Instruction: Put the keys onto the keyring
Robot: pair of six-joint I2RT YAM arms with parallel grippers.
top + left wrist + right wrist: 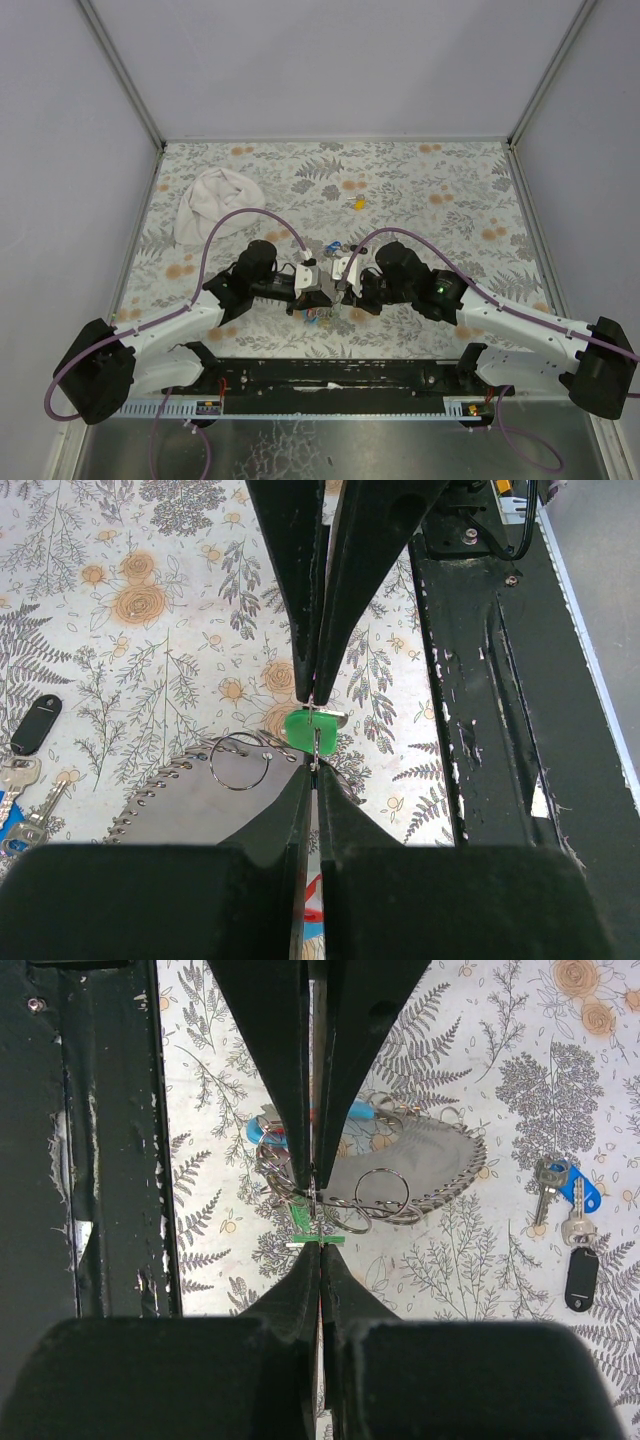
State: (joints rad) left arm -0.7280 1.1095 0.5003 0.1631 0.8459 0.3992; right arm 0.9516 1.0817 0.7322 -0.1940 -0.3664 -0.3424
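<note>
Near table (450, 200) edge: tip-to-tip hold.
Left gripper (313, 772), right gripper (320, 1248): both clamped on green key (312, 728).
Key axis: laid across tips; keyring (420, 1160) just beneath.

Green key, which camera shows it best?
Left wrist: the green key shows its flat head, between the tips of the left gripper and right gripper. Right wrist shows only a thin green edge. Top external: too small to tell.

Worktop (436, 326): flat, covered edge to edge in a pale cloth printed with grey ferns and orange roses. Enclosure: plain lilac-grey back wall (340, 60), left wall (60, 200) and right wall (600, 150), joined by slim metal corner posts (120, 70). Lighting even, with soft shadows.
</note>
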